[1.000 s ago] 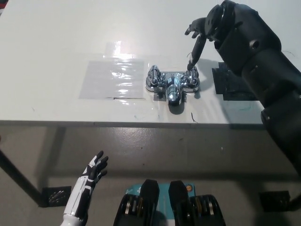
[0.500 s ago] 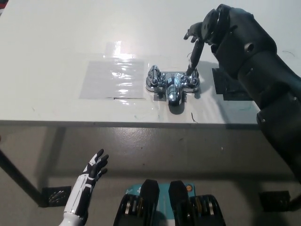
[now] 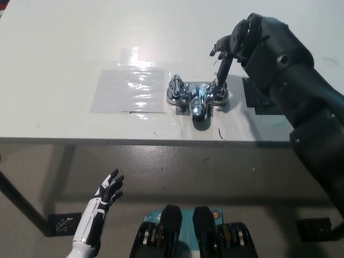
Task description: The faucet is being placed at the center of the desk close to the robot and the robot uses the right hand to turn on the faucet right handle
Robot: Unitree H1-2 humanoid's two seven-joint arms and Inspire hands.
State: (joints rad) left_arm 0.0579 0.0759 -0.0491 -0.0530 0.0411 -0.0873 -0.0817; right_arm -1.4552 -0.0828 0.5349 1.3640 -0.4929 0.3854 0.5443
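Now | right robot hand (image 3: 230, 45) fingers spread, one fingertip (image 3: 219, 79) on right handle (image 3: 219, 92) of faucet (image 3: 196, 98) | left robot hand (image 3: 109, 191) splayed, empty

The faucet (image 3: 196, 97) is shiny silver. The bench (image 3: 64, 54) is white, with a see-through glossy sheet (image 3: 129, 88) and a black patch (image 3: 257, 102). The right hand (image 3: 233, 44) is black. The left hand (image 3: 106, 192) is white with black fingers (image 3: 114, 180). The floor (image 3: 215, 177) is dull grey-brown.
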